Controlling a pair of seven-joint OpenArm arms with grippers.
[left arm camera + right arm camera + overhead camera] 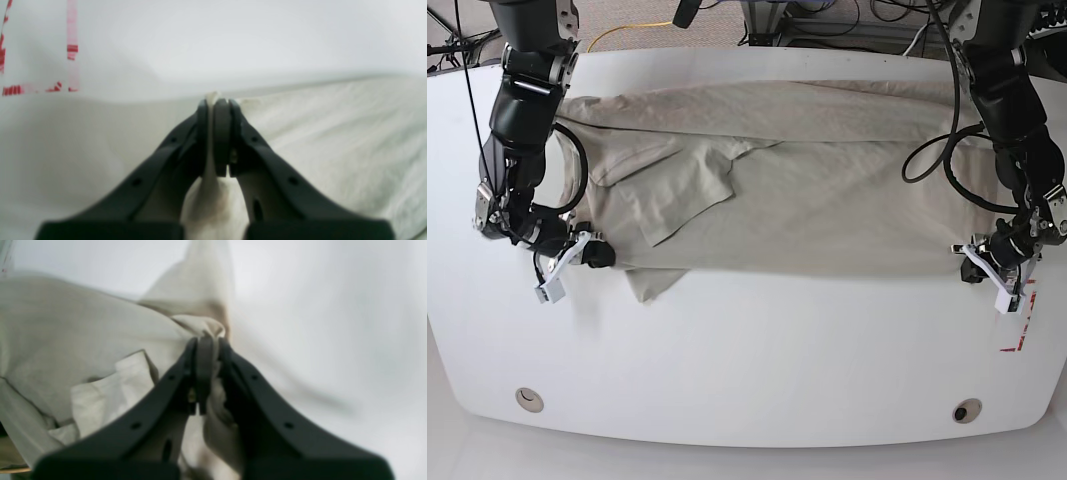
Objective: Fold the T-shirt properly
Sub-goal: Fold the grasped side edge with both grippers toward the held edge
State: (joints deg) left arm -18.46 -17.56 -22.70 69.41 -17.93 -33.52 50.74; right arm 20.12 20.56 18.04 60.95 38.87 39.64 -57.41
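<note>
Lying spread across the far half of the white table (747, 360), the T-shirt (827, 200) is pinched at both near corners: the left gripper (217, 100) is clenched on a thin edge of cloth, the right gripper (205, 340) on a thicker bunch. Slippage looks likeliest at the left's slim bite (barely any fabric shows past its tips), and uneven pulling could skew the fold over the loose sleeve (677, 195).

Soft matt cloth T-shirt (827, 200), smooth white table (747, 350), seemingly matt plastic fingers (222, 133)
</note>
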